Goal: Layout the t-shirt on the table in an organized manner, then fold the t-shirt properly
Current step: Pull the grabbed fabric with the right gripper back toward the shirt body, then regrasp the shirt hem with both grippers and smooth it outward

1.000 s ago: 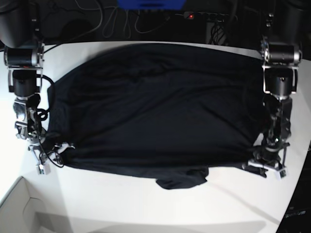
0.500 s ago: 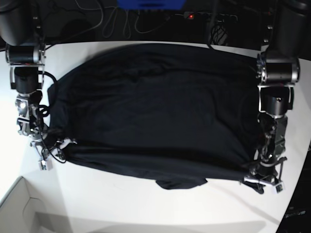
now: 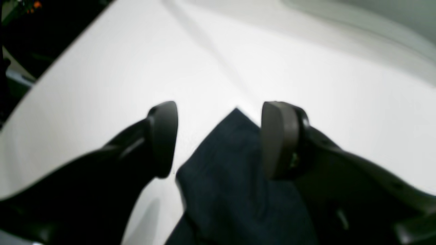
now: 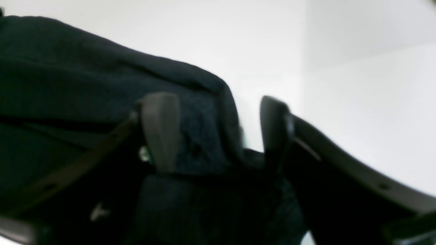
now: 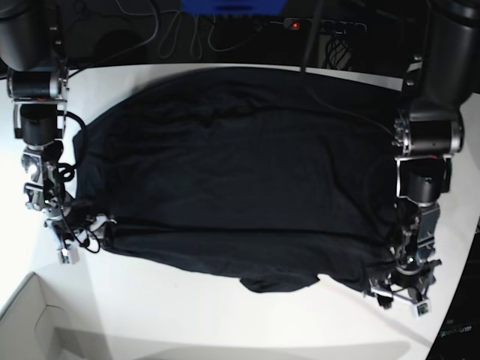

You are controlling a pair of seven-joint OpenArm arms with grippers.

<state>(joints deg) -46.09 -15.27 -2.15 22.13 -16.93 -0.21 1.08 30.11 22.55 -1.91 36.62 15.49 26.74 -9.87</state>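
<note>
The black t-shirt (image 5: 240, 172) lies spread wide over the white table (image 5: 187, 315), with a small flap sticking out at its front edge. At the shirt's front right corner, my left gripper (image 5: 397, 296) stands open. In the left wrist view its jaws (image 3: 219, 136) are wide apart, and a pointed corner of the t-shirt (image 3: 231, 170) lies loose between them on the table (image 3: 306, 68). My right gripper (image 5: 81, 240) is at the front left corner. It is open too (image 4: 216, 131), with a rolled fold of the t-shirt (image 4: 204, 136) in the gap, not pinched.
A white box corner (image 5: 30, 322) sits at the front left. Cables and a power strip (image 5: 315, 26) run along the dark back edge. The table's curved edge (image 5: 461, 300) passes close to my left gripper.
Both grippers were shut on the shirt's front corners and have opened. The left arm moved toward the front edge, drawing that corner forward. The right arm barely moved.
</note>
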